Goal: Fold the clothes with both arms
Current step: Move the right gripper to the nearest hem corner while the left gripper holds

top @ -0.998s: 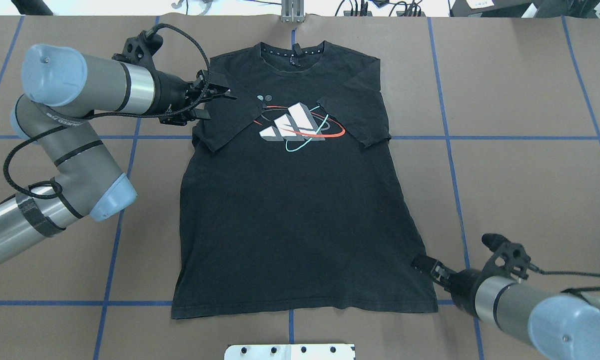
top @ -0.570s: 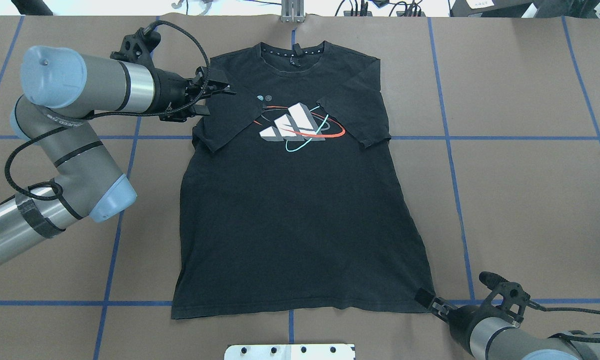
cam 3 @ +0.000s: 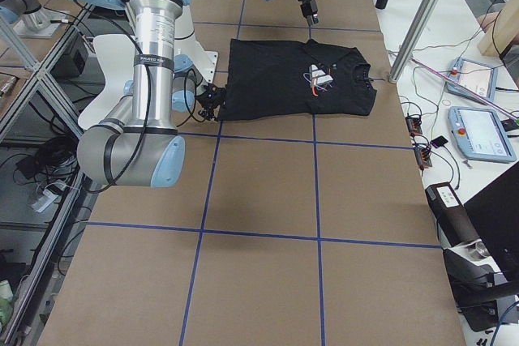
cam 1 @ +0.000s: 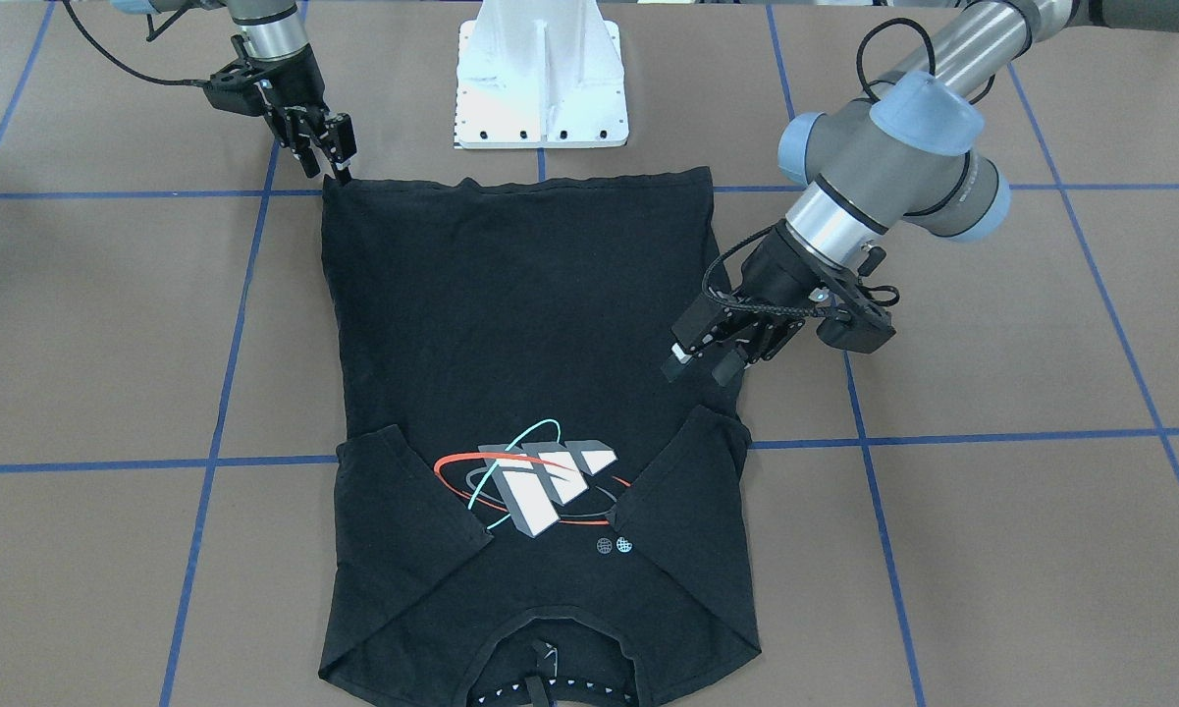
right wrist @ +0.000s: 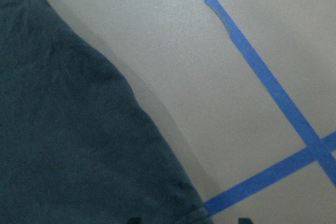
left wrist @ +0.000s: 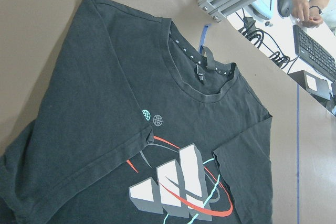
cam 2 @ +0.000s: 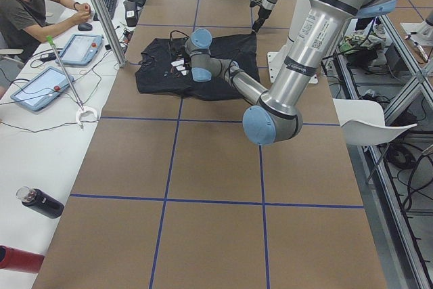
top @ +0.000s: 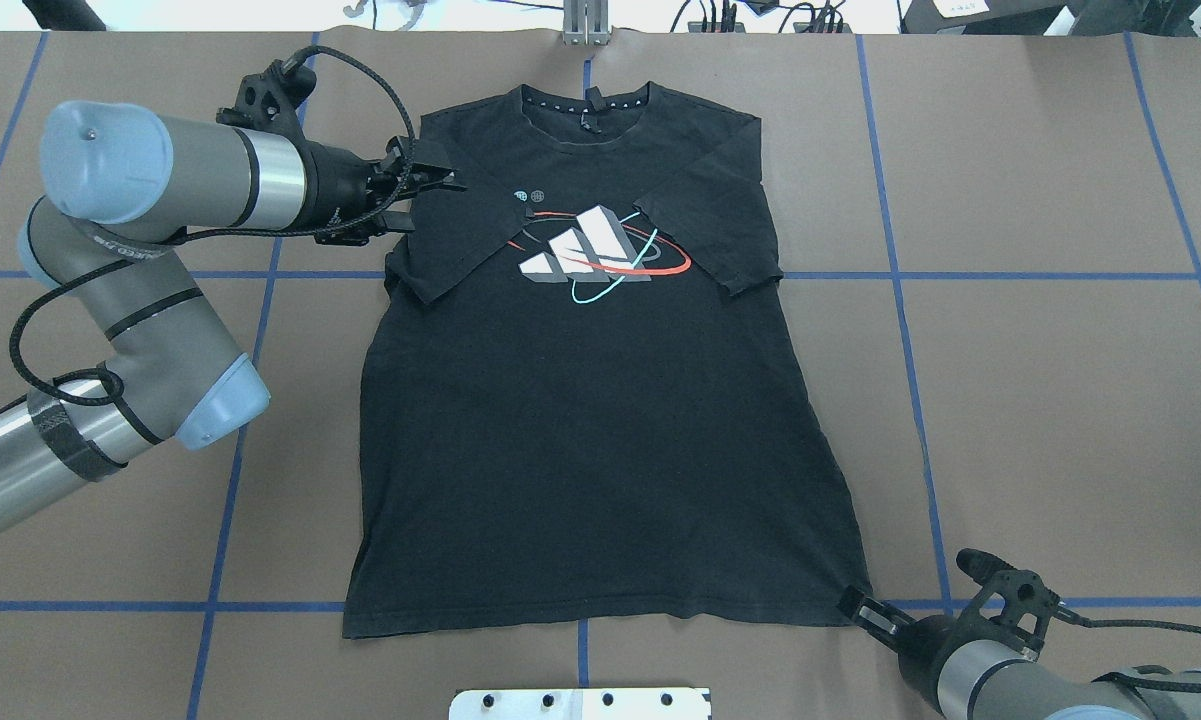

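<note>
The black T-shirt [top: 580,450] lies flat on the brown table, orbit graphic [top: 600,255] up, collar at the far edge. Both sleeves are folded in over the chest. My left gripper [top: 432,200] is open and hovers over the shirt's left shoulder, beside the folded sleeve; it also shows in the front view [cam 1: 699,365]. Its wrist view shows the collar and graphic [left wrist: 178,182] but no fingers. My right gripper [top: 853,604] is open at the right corner of the near hem [cam 1: 339,182]. In its wrist view the two fingertips [right wrist: 135,220] just show on either side of that corner [right wrist: 194,211].
The white mounting base [cam 1: 540,79] stands just in front of the near hem. An aluminium post [top: 585,25] rises beyond the collar. Blue tape lines [top: 900,300] cross the brown table [top: 1060,350]. An operator [cam 2: 27,5] with tablets sits past the far edge.
My right gripper has moved along the shirt's right edge towards the robot, down to the hem corner. My left gripper has shifted slightly towards the far edge.
</note>
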